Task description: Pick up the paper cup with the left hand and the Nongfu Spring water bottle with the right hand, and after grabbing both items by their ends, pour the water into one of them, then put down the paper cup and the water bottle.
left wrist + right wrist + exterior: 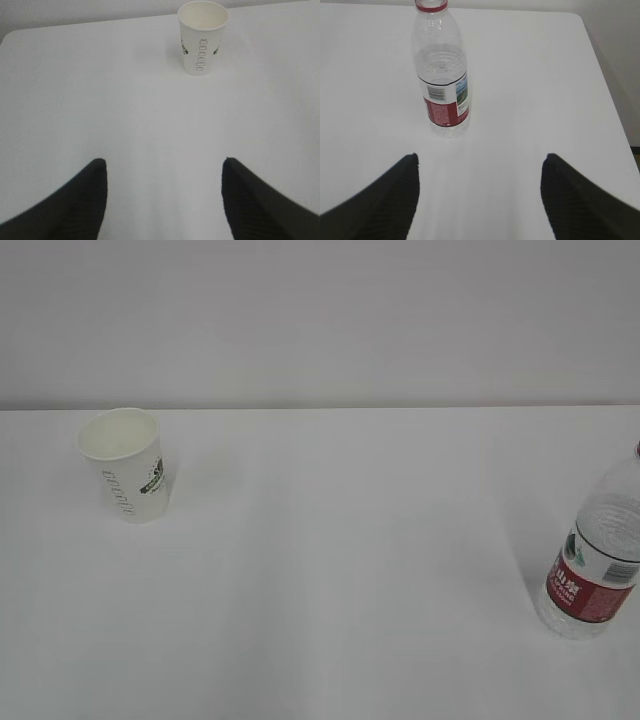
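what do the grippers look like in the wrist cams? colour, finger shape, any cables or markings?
Only the finger ends show. Left gripper: two matte black fingers, broad and tapering to rounded tips, faintly ribbed. Right gripper: same black tapered fingers. No cables or markings visible; arms are out of view, also in the exterior view.

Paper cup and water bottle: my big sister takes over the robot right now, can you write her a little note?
Left pincer: open, holding nothing, short of the paper cup.
Right pincer: open, holding nothing, short of the water bottle.
Cup stands upright on the table's left, looks empty; bottle upright at the right, no cap on.
Done: nothing picked up yet.
Left: grab both, pour, put both down.
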Available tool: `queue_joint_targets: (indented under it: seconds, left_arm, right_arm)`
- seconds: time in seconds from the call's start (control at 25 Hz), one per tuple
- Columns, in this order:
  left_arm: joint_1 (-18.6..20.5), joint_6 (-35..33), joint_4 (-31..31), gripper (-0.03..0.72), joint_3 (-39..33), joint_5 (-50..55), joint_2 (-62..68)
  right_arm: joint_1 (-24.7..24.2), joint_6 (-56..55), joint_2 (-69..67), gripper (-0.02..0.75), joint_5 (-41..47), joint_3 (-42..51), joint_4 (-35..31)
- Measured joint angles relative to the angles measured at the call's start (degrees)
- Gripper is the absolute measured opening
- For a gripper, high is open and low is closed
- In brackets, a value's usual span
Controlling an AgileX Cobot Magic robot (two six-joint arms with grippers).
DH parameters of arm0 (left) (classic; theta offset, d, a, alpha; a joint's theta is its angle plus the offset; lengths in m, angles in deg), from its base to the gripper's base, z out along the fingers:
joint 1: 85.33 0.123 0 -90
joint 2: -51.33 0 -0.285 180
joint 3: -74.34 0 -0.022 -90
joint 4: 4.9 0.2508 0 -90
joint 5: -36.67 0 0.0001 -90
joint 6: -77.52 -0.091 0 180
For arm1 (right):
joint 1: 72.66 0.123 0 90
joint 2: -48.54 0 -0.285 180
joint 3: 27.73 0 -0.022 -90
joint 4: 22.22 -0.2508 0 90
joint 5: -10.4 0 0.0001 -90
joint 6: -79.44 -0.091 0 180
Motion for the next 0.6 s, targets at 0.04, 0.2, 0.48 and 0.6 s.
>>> queue_joint_targets:
  seconds: [0.04, 0.2, 0.48, 0.6]
  left_arm:
    - [0.0, 0.0, 0.0, 0.521, 0.0, 0.0, 0.0]
    - [0.0, 0.0, 0.1, 0.513, 0.0, 0.0, 0.0]
    - [0.0, 0.0, 2.7, 0.511, 0.0, -0.4, 0.0]
    - [0.0, 0.0, 5.3, 0.511, 0.3, -3.1, 0.0]
  right_arm:
    - [0.0, 0.0, 0.0, 0.568, 0.0, 0.0, 0.0]
    - [0.0, 0.0, 0.0, 0.568, 0.0, 0.0, 0.0]
    - [0.0, 0.0, 0.0, 0.568, -0.4, -0.2, 0.0]
    - [0.0, 0.0, 0.0, 0.568, -1.6, -1.0, 0.0]
